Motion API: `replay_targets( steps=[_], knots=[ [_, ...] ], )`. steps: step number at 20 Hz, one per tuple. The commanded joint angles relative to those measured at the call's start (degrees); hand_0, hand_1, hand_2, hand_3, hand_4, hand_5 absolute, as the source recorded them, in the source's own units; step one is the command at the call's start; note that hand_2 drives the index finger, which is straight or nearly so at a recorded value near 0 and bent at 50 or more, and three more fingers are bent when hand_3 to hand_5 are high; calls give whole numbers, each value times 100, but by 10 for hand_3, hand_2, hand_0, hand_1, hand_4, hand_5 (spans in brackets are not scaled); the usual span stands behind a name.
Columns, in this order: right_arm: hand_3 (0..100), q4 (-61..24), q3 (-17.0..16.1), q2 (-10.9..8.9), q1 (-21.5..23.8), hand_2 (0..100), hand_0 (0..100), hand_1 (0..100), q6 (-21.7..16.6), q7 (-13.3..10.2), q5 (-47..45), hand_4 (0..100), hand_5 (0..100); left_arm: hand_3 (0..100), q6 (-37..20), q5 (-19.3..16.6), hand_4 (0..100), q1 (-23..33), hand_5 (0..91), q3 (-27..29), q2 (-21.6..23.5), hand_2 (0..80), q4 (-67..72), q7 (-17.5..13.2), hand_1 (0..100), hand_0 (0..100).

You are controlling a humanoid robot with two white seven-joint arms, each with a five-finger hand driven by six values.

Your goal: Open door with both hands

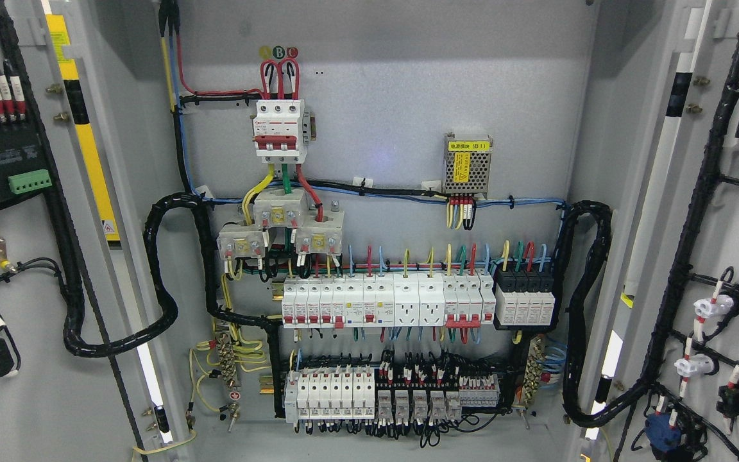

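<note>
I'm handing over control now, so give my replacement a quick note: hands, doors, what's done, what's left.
Hands: neither robot hand nor arm shows in the head view.
Doors: the grey metal left door and grey metal right door of the electrical cabinet both stand swung wide, inner wiring facing the camera.
Inside: the grey back panel is fully exposed, with the white three-pole main breaker and the rows of white small breakers.
Done: both doors appear open.
Left: probably nothing; confirm where the arms are before moving.
</note>
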Motion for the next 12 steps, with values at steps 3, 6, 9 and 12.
replay_targets(
  steps=[3,6,9,12],
  knots=[
    [0,2431,1787,322,76,40,0,500,3,-24,1125,0,0,0,-61,-582,0,318,0,-2183,-605,0,1532,415,556,120],
    [0,3563,1805,603,-3,40,0,500,3,-24,1450,0,0,0,-52,-713,0,257,0,-2421,-781,0,2955,511,556,120],
    [0,4856,1752,788,-345,40,0,500,3,-24,1706,0,0,0,-61,-1056,0,29,0,-2527,-1070,0,4800,599,556,120],
    [0,6121,1726,946,-635,40,0,500,3,-24,1707,0,0,0,-105,-1092,0,-314,0,-2519,-1281,0,6374,608,556,120]
  ],
)
